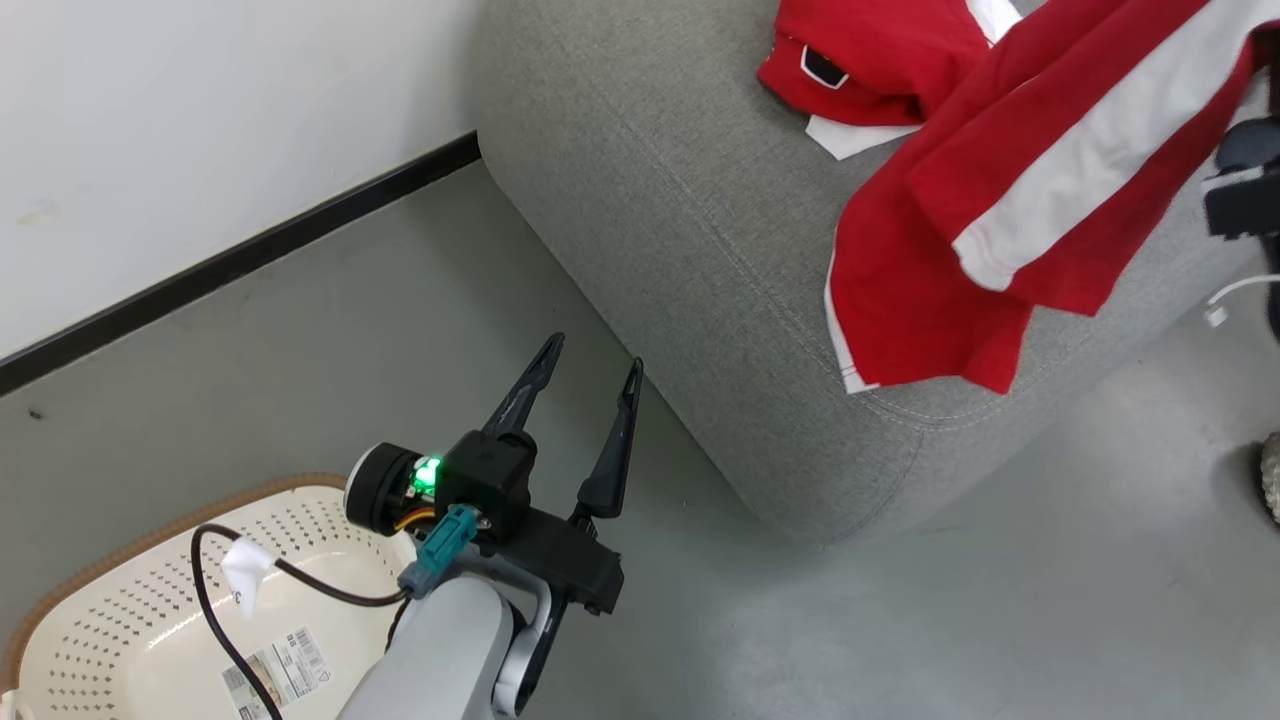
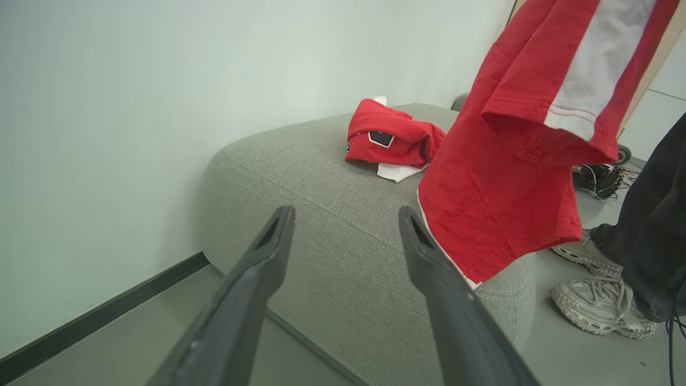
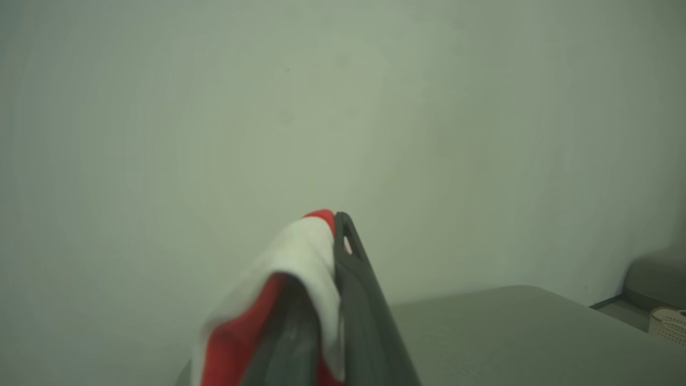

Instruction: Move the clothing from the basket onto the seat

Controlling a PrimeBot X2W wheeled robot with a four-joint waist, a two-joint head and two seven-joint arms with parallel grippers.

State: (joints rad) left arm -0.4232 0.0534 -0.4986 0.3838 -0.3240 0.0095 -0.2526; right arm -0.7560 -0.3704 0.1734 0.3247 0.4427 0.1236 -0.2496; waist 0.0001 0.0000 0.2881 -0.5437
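A red garment (image 1: 1000,200) with a broad white stripe hangs over the near corner of the grey seat (image 1: 650,200). My right gripper (image 3: 335,217) is shut on its red-and-white cloth (image 3: 300,257). From the left wrist view this garment (image 2: 498,187) dangles in front of the seat (image 2: 321,177); whether it touches I cannot tell. Another red garment (image 1: 870,60) lies crumpled further back on the cushion (image 2: 391,139). My left gripper (image 1: 595,352) is open and holds nothing, over the floor between basket and seat (image 2: 345,212). The basket (image 1: 150,540) at lower left shows its bare bottom and label.
A white wall with a black skirting strip (image 1: 250,260) runs behind the basket and seat. A person's dark trouser leg (image 2: 654,214) and pale sneakers (image 2: 600,305) stand on the grey floor right of the seat. A black cable (image 1: 210,600) loops over the basket.
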